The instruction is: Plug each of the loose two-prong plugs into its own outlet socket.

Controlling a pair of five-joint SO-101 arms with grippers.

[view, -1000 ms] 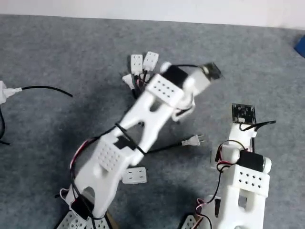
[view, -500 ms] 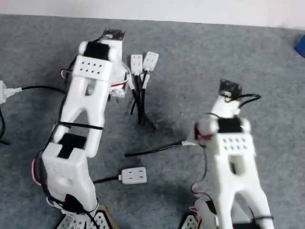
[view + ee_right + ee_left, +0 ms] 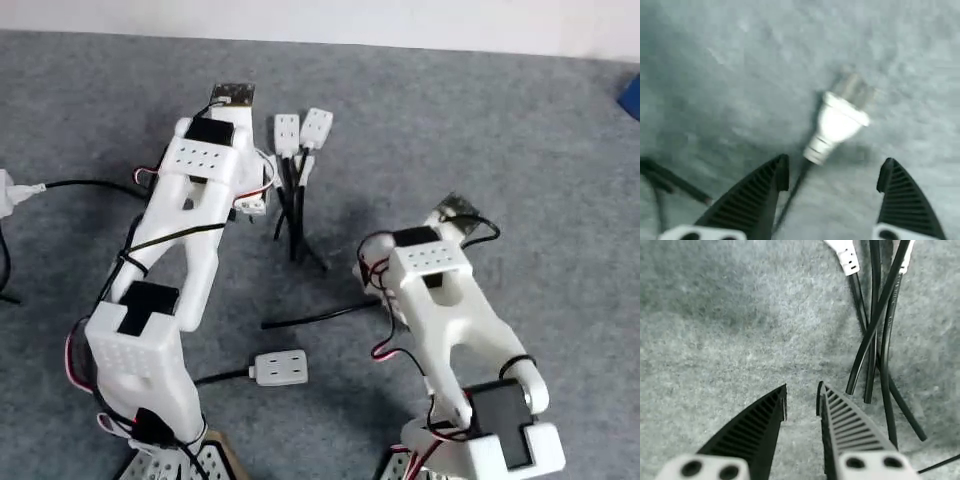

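Two arms have just moved: the right gripper, spread wide, now hangs over the white two-prong plug lying at 5 o'clock of the white socket blocks. The left gripper, narrowly parted and empty, has swung beside the black cords. A grasp looks near.

Grey carpet spreads below (white wall beyond).
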